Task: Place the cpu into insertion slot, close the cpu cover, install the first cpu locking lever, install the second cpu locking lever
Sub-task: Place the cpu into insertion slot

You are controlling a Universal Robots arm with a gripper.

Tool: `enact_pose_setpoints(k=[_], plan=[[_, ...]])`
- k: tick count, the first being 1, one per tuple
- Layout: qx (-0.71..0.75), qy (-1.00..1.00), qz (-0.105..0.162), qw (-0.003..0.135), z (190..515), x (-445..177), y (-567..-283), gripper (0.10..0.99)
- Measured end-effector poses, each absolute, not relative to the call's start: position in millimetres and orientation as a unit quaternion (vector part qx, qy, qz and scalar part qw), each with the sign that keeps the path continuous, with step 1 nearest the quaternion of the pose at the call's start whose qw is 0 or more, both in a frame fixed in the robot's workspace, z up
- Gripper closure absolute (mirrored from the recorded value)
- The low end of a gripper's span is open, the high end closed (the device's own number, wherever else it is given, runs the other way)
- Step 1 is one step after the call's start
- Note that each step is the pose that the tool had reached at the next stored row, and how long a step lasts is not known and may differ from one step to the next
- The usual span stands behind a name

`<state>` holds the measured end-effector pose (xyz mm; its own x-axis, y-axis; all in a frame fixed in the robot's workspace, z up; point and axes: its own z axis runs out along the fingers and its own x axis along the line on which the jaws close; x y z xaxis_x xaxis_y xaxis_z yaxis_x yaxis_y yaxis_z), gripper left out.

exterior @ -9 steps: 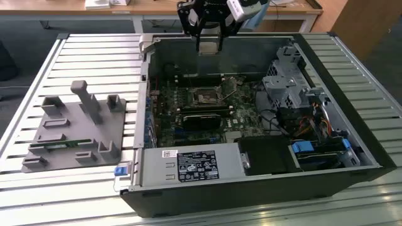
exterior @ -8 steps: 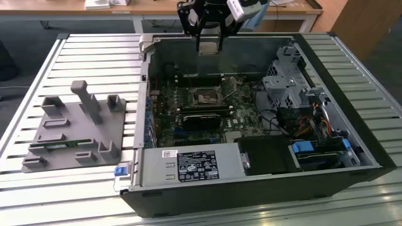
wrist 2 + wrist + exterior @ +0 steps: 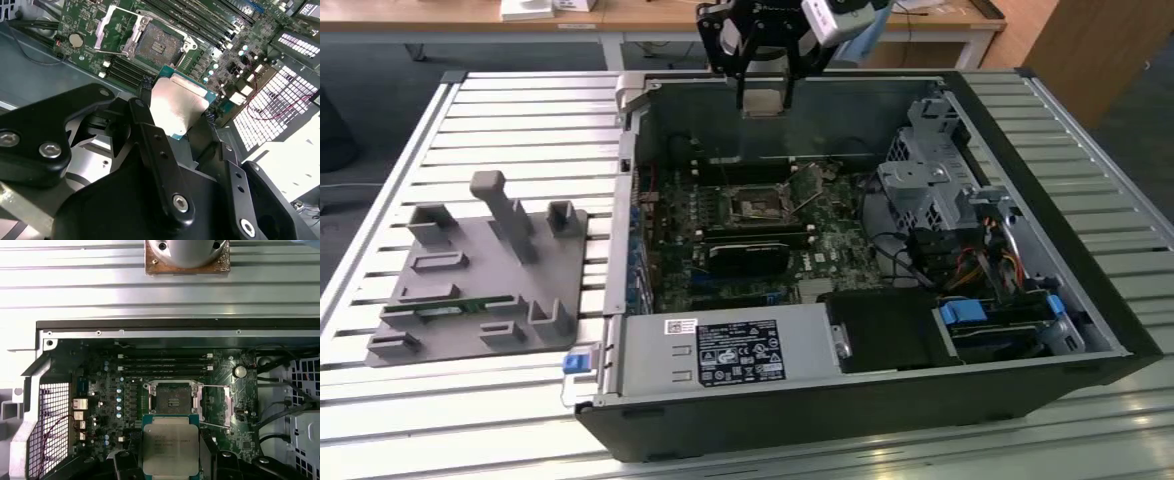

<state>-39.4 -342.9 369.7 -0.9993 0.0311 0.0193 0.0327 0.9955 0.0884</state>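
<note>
My gripper [image 3: 765,90] hangs above the inside of the open computer case [image 3: 1067,300], higher than the motherboard. It is shut on the cpu [image 3: 177,105], a flat square chip with a dull grey face, held by its edges between the two black fingers [image 3: 144,87]. In the first wrist view the cpu [image 3: 170,450] sits just short of the insertion slot [image 3: 172,400]. The insertion slot [image 3: 157,45] is uncovered, its dark centre bare. Beside it the cpu cover [image 3: 116,27], a silvery frame, is swung open. Thin wire levers [image 3: 215,386] stand loose beside the socket.
A grey fixture plate [image 3: 480,270] with upright blocks lies on the slatted table [image 3: 520,110] at the exterior view's left. Inside the case are a black card [image 3: 747,250], memory slots [image 3: 165,365], a power supply [image 3: 720,350] and a drive cage [image 3: 934,180] with cables.
</note>
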Motion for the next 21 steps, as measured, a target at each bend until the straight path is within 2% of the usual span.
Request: enact_pose_setpoints(k=[21], plan=[[-0.084,-0.995,-0.044,0.006,369.2,-39.4,-342.9,0.549]])
